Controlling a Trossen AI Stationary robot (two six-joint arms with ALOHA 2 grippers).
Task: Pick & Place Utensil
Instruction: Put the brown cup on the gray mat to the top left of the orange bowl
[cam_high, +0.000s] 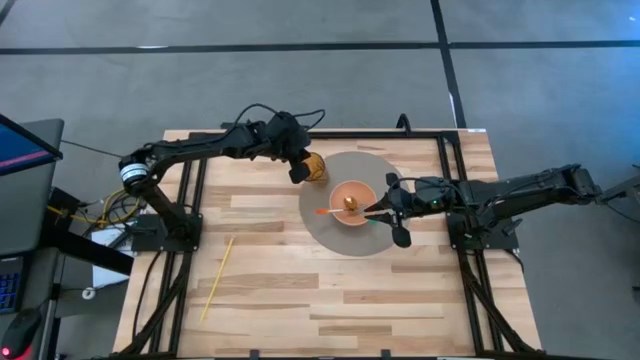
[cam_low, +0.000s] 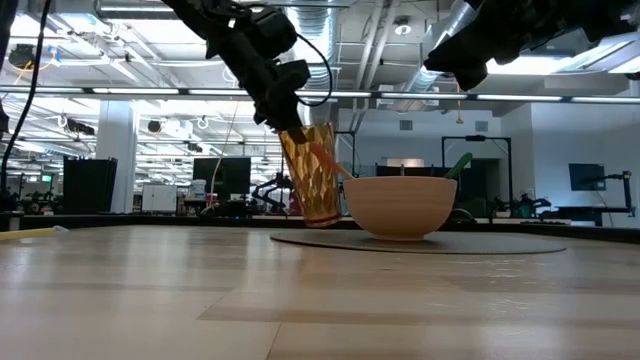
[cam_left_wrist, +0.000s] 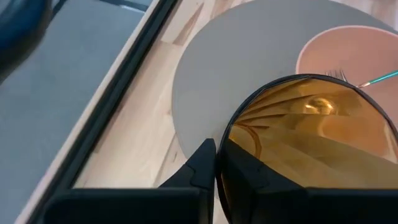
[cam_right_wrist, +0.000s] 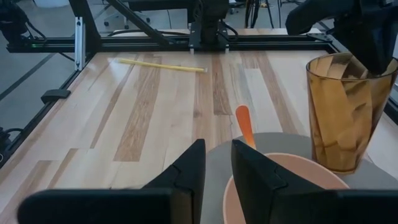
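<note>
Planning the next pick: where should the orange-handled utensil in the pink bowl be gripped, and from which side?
Grip the orange-handled utensil by the handle end jutting past the rim of the pink bowl, opposite the part-open right hand. Come from above, fingers across the handle; its head lies in the bowl. The left hand holds the amber glass cup close by.

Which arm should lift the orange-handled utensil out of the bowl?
Right, probably. The right gripper hovers well above the pink bowl, part open. The left gripper is shut on the amber ribbed glass cup, holding it tilted just above the round grey mat.
</note>
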